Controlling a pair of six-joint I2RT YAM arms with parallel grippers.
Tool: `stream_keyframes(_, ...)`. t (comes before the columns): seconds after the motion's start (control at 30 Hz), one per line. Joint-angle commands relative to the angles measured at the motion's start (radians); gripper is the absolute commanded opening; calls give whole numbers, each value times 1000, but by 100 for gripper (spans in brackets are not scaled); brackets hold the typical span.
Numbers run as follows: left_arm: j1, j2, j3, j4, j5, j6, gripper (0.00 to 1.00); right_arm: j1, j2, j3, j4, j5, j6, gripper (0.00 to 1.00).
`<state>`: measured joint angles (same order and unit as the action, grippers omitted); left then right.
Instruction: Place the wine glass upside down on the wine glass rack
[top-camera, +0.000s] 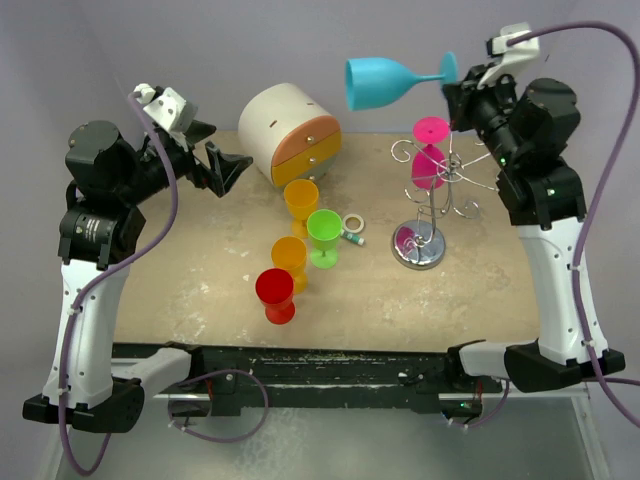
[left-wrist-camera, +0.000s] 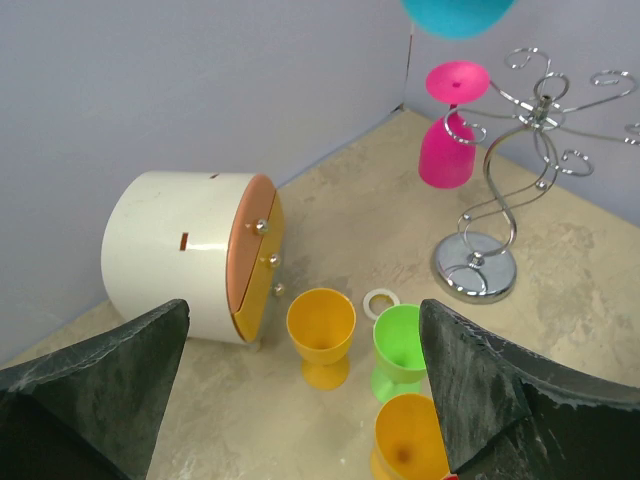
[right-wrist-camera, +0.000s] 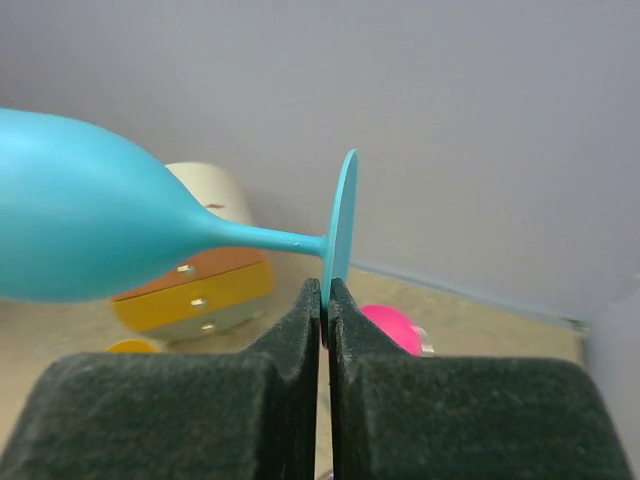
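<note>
My right gripper (top-camera: 455, 88) is shut on the foot disc of a blue wine glass (top-camera: 385, 80). It holds the glass on its side, high above the table's back edge, bowl pointing left. In the right wrist view the fingertips (right-wrist-camera: 312, 300) pinch the disc of the blue glass (right-wrist-camera: 90, 225). The chrome wine glass rack (top-camera: 428, 205) stands below and a little in front, with a pink glass (top-camera: 430, 155) hanging upside down on it. The rack (left-wrist-camera: 505, 190) and pink glass (left-wrist-camera: 448, 140) also show in the left wrist view. My left gripper (top-camera: 220, 158) is open and empty at the back left.
A white round drawer box (top-camera: 290, 135) with orange and yellow fronts lies at the back. Two orange cups (top-camera: 300, 200), a green cup (top-camera: 323, 235) and a red cup (top-camera: 275, 295) stand mid-table. A small tape ring (top-camera: 353, 222) lies beside the green cup.
</note>
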<state>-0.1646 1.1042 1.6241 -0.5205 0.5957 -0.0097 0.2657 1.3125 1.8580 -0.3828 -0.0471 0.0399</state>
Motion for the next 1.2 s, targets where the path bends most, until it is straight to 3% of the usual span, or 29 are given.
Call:
stream_keyframes(0.0,10,-27,-4,-73,-49,140,99,-87,-34,86,-16,129,-120,0)
stream_keyframes(0.33,28,-80,-59,-97,-40,171,99,-111,-84,7,127,623,-506,0)
stream_keyframes(0.47,34,-91,-66,-102,-30,173,99,-120,-54,-55,264,832,-700,0)
stream_keyframes(0.67,39,-98,-60,-103,-15,170,99,-123,22,-112,427,975,-929,0)
stream_keyframes(0.97,48,-117,-82,-89,6,163,99,-125,115,-220,586,914,-1191,0)
stream_keyframes(1.17,55,-133,-91,-89,5,171,99,-125,103,-257,429,720,-1215,0)
